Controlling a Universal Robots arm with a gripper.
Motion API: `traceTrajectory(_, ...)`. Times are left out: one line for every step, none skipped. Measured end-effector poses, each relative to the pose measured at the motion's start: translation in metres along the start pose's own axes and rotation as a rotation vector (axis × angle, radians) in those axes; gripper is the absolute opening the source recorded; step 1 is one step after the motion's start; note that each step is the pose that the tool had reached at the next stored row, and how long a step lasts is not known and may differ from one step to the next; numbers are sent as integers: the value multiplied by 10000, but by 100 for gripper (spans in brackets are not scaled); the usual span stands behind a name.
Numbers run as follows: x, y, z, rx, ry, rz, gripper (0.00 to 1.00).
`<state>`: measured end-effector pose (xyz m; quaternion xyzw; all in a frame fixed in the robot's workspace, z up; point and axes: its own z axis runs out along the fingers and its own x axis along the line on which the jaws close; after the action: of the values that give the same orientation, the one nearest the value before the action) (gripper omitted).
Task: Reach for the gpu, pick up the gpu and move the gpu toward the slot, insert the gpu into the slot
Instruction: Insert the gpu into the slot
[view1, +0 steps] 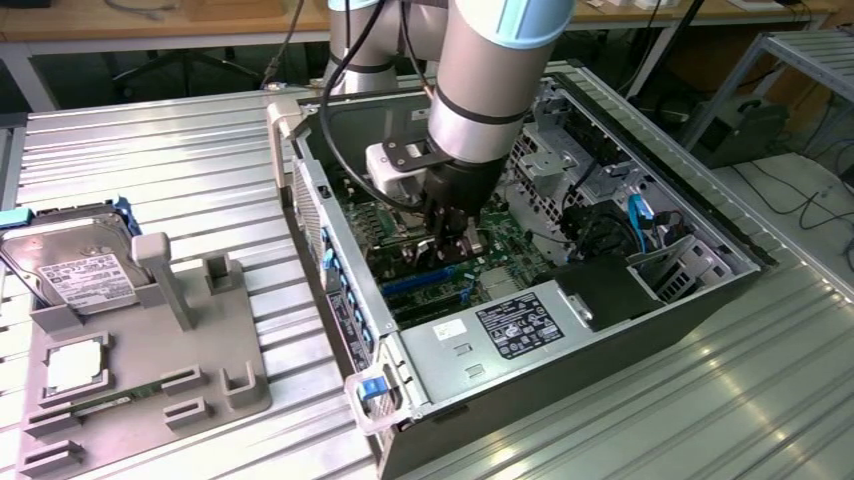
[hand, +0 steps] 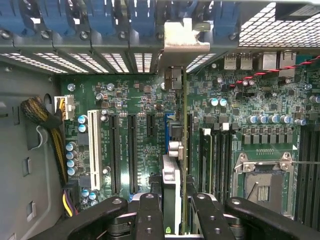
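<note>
The gpu (hand: 183, 150) shows edge-on in the wrist view as a thin dark card standing upright over the motherboard. Its silvery bracket (hand: 186, 39) reaches the case's rear slot openings. My gripper (hand: 175, 216) is shut on the card, with one black finger (hand: 150, 215) on each side of it. The blue slot (hand: 167, 131) runs right beside and under the card's lower edge; whether the card sits in it I cannot tell. In the exterior view my gripper (view1: 451, 245) is deep inside the open PC case, just above the blue slot (view1: 424, 284).
The case walls (view1: 310, 200) close in around the arm. A white slot (hand: 93, 150), black slots, a cable bundle (hand: 47, 125) and the CPU socket (hand: 262, 182) flank the card. Outside, a grey fixture (view1: 147, 370) holds a hard drive (view1: 80, 265) and a memory stick (view1: 107, 405).
</note>
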<state>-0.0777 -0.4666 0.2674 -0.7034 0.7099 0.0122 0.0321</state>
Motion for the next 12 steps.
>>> traceTrajectory(0,2,2,-1,-1,0,27)
traceTrajectory(1,7,4,-1,-1,-1,27)
traceTrajectory(1,11,7,-1,-2,0,27)
traceTrajectory(6,11,10,-3,-1,0,27)
traceTrajectory(11,12,13,-3,-2,0,27)
traceTrajectory(18,12,17,-3,-2,1,27)
traceTrajectory(23,12,19,-4,-2,1,27)
traceTrajectory(26,12,22,-3,-2,1,27)
traceTrajectory(27,12,23,-4,0,1,27)
traceTrajectory(27,16,24,-4,-1,0,27)
traceTrajectory(27,20,26,-3,-2,1,27)
traceTrajectory(27,25,27,-3,-3,1,27)
